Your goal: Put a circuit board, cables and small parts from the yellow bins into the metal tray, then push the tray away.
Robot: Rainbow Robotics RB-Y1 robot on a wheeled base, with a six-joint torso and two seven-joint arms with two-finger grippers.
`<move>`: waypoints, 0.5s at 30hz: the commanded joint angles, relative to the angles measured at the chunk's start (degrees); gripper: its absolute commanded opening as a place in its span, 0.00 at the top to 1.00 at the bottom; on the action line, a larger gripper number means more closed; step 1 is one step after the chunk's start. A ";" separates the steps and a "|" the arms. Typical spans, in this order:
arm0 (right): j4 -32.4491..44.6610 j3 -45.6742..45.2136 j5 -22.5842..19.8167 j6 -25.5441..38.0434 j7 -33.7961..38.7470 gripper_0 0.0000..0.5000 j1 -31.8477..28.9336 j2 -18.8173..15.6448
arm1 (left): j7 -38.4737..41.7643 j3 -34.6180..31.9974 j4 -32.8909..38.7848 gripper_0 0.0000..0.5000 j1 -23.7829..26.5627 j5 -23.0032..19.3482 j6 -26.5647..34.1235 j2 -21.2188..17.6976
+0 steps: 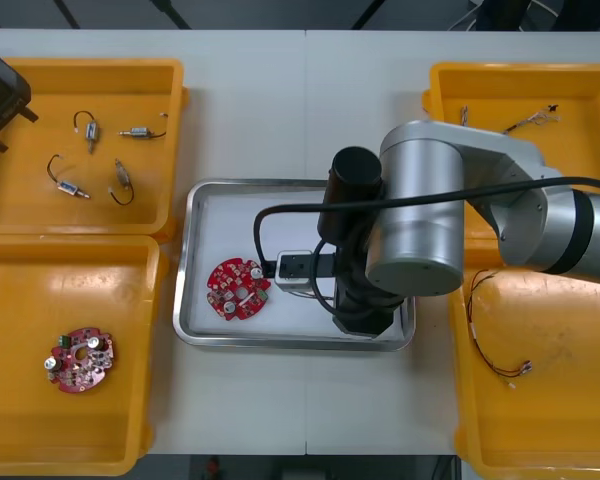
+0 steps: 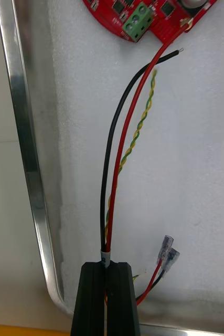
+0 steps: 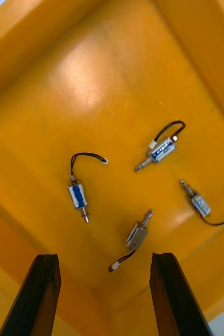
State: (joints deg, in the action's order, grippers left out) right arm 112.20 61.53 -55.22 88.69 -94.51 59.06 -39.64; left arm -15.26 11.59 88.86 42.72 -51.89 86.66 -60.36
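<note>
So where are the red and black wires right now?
In the right wrist view the cables are pinched in the right gripper, over the white inside of the tray, their far ends reaching the red board.

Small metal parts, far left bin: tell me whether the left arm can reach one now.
Probably yes. The left gripper hangs open over that yellow bin, the small metal parts lying apart and uncovered beneath it. The right gripper holds cables over the metal tray, out of the way.
</note>
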 commanded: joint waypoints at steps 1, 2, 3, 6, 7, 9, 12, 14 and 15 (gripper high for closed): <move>-2.33 5.44 3.01 -2.21 -0.85 1.00 2.20 2.99 | 7.26 1.77 -1.68 0.00 2.10 1.79 -3.87 -1.34; -2.60 5.70 3.10 -2.38 -0.85 1.00 2.20 3.25 | 7.79 2.04 -1.85 0.00 2.10 1.88 -4.13 -1.25; -3.56 6.14 3.36 -2.65 -1.02 1.00 2.20 3.78 | 9.10 2.39 -2.20 0.00 2.10 1.88 -4.92 -1.08; -5.15 6.85 4.24 -2.82 -1.29 1.00 2.11 5.10 | 12.09 3.79 -2.29 0.00 2.10 2.05 -6.24 -0.99; -5.32 7.02 4.51 -2.82 -1.29 1.00 2.11 5.28 | 12.62 4.14 -2.29 0.00 2.10 2.05 -6.50 -0.99; -6.20 7.37 5.91 -3.00 -1.46 1.00 2.11 5.80 | 14.47 5.38 -2.29 0.00 2.10 2.14 -7.30 -0.99; -7.26 7.90 6.79 -3.44 -1.64 1.00 2.11 6.33 | 14.47 6.96 -2.91 0.00 2.10 2.32 -7.73 -0.99; -7.34 7.90 7.06 -3.61 -1.55 1.00 2.11 6.33 | 14.20 7.84 -3.61 0.00 2.10 2.49 -8.09 -0.46; -7.34 7.90 7.06 -3.70 -1.37 0.95 2.11 6.42 | 14.11 8.10 -4.31 0.00 2.10 2.49 -8.35 -0.11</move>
State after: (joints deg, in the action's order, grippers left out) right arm 104.59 68.58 -48.79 85.64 -94.53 59.08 -34.44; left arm -2.43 18.20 85.93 42.72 -50.27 79.42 -60.35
